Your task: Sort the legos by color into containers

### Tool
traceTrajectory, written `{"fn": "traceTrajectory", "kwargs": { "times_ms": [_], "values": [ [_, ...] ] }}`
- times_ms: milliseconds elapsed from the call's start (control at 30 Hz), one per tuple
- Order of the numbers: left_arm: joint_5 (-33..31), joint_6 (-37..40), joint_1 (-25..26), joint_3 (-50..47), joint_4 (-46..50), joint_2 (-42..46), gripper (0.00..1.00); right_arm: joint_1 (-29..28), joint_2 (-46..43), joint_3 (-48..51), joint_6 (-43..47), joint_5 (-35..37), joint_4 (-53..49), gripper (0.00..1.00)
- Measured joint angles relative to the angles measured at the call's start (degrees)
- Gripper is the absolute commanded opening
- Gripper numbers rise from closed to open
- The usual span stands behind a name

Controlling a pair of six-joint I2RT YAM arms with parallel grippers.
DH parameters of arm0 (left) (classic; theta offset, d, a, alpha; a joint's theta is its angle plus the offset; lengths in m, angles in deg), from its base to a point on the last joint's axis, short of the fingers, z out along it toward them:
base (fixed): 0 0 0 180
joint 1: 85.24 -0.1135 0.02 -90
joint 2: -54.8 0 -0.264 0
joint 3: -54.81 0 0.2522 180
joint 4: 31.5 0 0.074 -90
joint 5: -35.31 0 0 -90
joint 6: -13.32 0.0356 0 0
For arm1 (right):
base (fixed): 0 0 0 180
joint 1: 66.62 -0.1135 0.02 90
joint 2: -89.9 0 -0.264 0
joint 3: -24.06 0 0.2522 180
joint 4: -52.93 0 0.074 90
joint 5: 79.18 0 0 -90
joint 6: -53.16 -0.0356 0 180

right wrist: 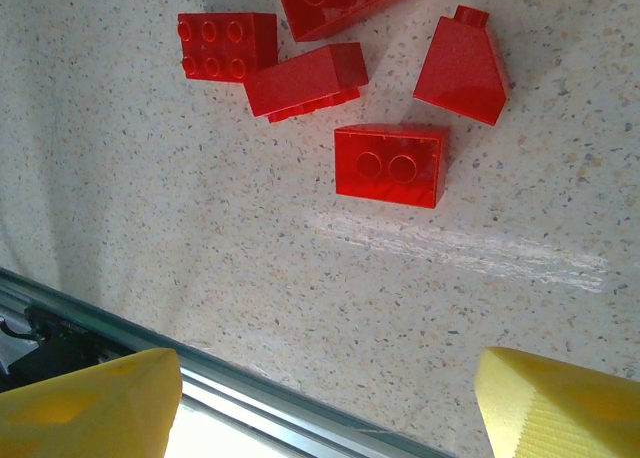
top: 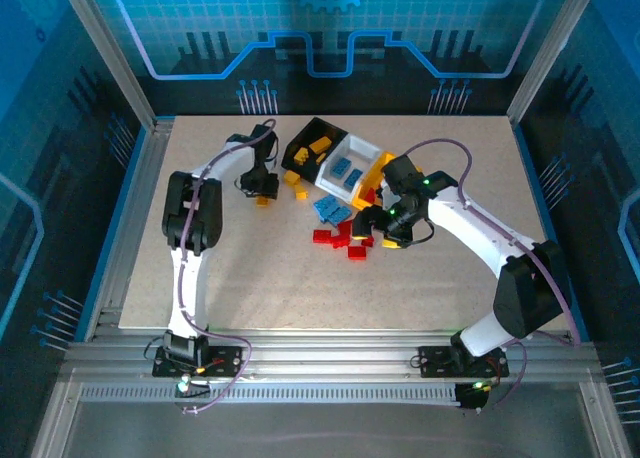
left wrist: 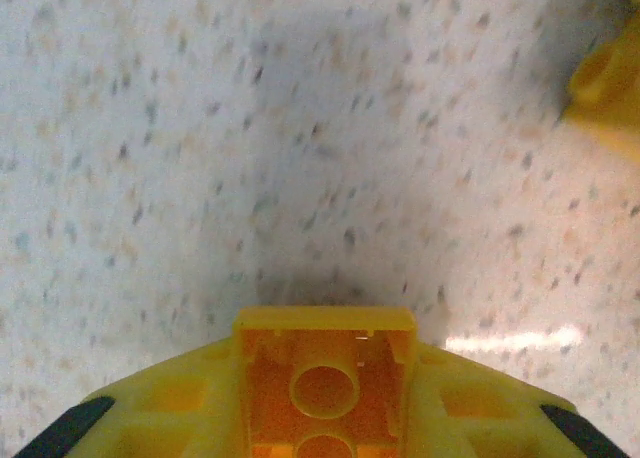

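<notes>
My left gripper (top: pixel 262 192) is shut on an orange-yellow lego (left wrist: pixel 325 383), low over the table left of the bins; the brick's hollow underside faces the wrist camera. My right gripper (right wrist: pixel 325 403) hangs open and empty, its fingers (right wrist: pixel 560 398) wide apart, just short of several red legos (right wrist: pixel 390 165). From above, that right gripper (top: pixel 376 228) is over the red legos (top: pixel 340 240). The black container (top: pixel 340 135) holds orange-yellow bricks and the white container (top: pixel 372 150) holds blue ones. The yellow container (top: pixel 372 186) is partly hidden behind the right arm. Blue legos (top: pixel 331 211) lie in front of the bins.
Loose orange-yellow bricks (top: pixel 296 181) lie between my left gripper and the black container; one (left wrist: pixel 610 88) shows at the upper right of the left wrist view. A metal rail (right wrist: pixel 230 393) crosses the bottom of the right wrist view. Bare tabletop (top: pixel 300 288) stretches toward the arm bases.
</notes>
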Motion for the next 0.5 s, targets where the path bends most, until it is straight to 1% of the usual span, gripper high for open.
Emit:
{"fn": "traceTrajectory", "kwargs": {
  "times_ms": [100, 267, 400, 500],
  "values": [
    [2.73, -3.89, -0.39, -0.76, 0.98, 3.04, 0.28, 0.00, 0.00, 0.00, 0.17, 0.11, 0.15, 0.79],
    [10.60, -13.70, -0.52, 1.09, -0.26, 8.46, 0.28, 0.00, -0.02, 0.04, 0.17, 0.09, 1.16, 0.79],
    [16.46, -22.10, -0.52, 6.03, -3.76, 8.48, 0.29, 0.00, -0.42, 0.85, 0.15, -0.07, 2.60, 0.79],
    [20.50, -27.98, -0.52, 11.34, -6.78, 6.36, 0.29, 0.02, -1.62, 1.90, 0.13, -0.07, 3.08, 0.79]
  ]
}}
